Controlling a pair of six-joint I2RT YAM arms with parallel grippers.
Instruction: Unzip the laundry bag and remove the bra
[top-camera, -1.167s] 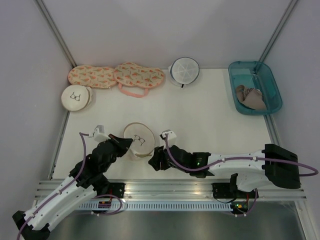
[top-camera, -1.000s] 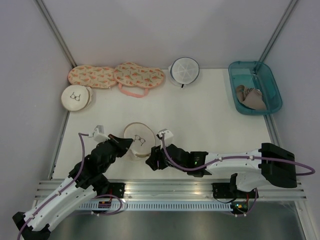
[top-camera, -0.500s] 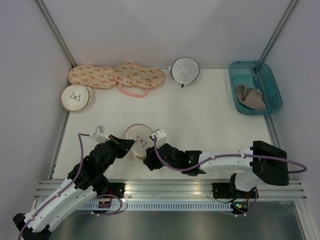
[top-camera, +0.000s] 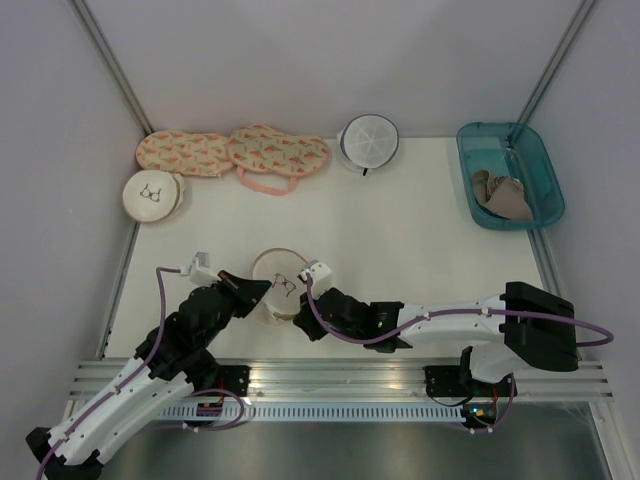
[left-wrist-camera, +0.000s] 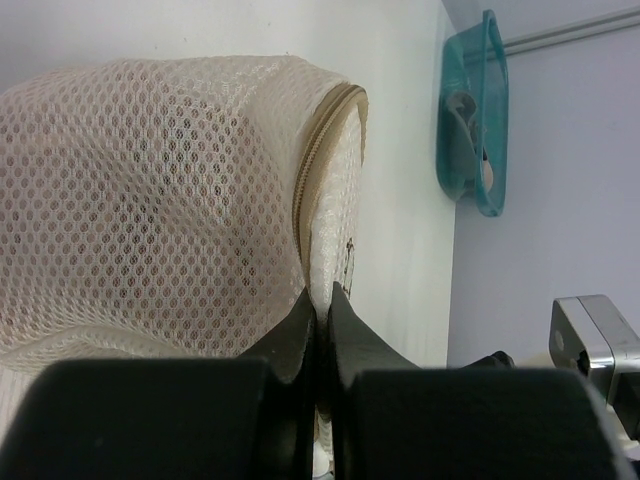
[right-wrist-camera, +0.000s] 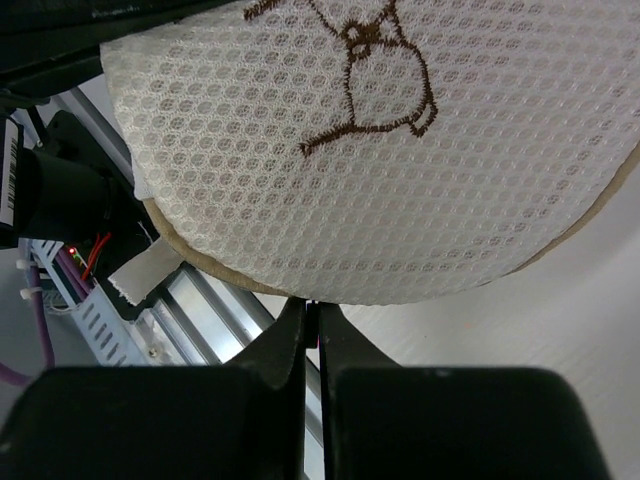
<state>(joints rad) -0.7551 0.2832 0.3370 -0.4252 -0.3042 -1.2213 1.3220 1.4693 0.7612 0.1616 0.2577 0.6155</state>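
Observation:
The laundry bag (top-camera: 275, 278), a round cream mesh dome with a dark bra outline, stands tilted up between my arms near the table's front. My left gripper (top-camera: 261, 291) is shut on the bag's fabric (left-wrist-camera: 150, 200) just below the tan rim zipper (left-wrist-camera: 315, 170); its tips (left-wrist-camera: 322, 300) pinch the seam. My right gripper (top-camera: 296, 312) is shut at the lower rim of the bag (right-wrist-camera: 400, 150). Its tips (right-wrist-camera: 312, 306) touch the tan edge, with only a thin dark sliver between them. The bra outline is visible.
A second cream bag (top-camera: 152, 194) and two peach patterned pouches (top-camera: 183, 152) lie at the back left. A white mesh round bag (top-camera: 368, 140) stands at the back centre. At the back right, a teal bin (top-camera: 540, 170) holds a tan bra (top-camera: 500, 196).
My right gripper has slid left up to the bag's lower rim and gone from open to shut there. The left gripper has kept its hold; the bag has shifted slightly.

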